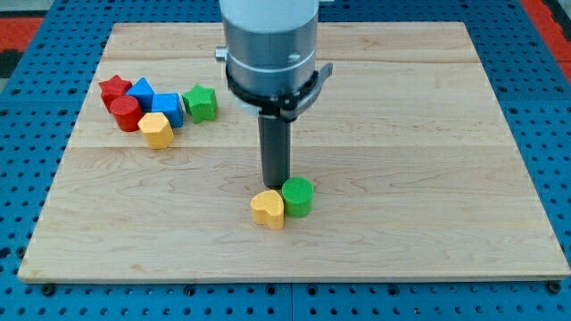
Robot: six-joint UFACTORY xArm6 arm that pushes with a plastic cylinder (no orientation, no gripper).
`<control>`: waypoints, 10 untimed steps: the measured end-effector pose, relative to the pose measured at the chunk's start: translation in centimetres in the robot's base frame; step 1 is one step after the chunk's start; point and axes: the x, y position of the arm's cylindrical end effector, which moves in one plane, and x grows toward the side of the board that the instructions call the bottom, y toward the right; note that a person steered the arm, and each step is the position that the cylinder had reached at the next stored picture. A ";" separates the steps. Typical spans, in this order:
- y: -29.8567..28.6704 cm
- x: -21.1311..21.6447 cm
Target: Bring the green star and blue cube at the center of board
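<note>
The green star (201,103) lies at the view's left, upper part of the wooden board (428,178). The blue cube (167,108) lies just left of it, apart by a small gap. My tip (276,185) is near the board's middle, far to the right of and below both. It stands just above a yellow heart (268,209) and a green cylinder (298,196), close to or touching them.
A cluster at the view's left holds a red star (114,89), a blue triangular block (140,90), a red cylinder (126,113) and a yellow block (157,130), all touching or near the blue cube. Blue pegboard (36,134) surrounds the board.
</note>
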 end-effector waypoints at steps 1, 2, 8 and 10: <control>-8.1 -2.6; -12.8 -2.6; -8.5 -19.1; -22.3 -22.2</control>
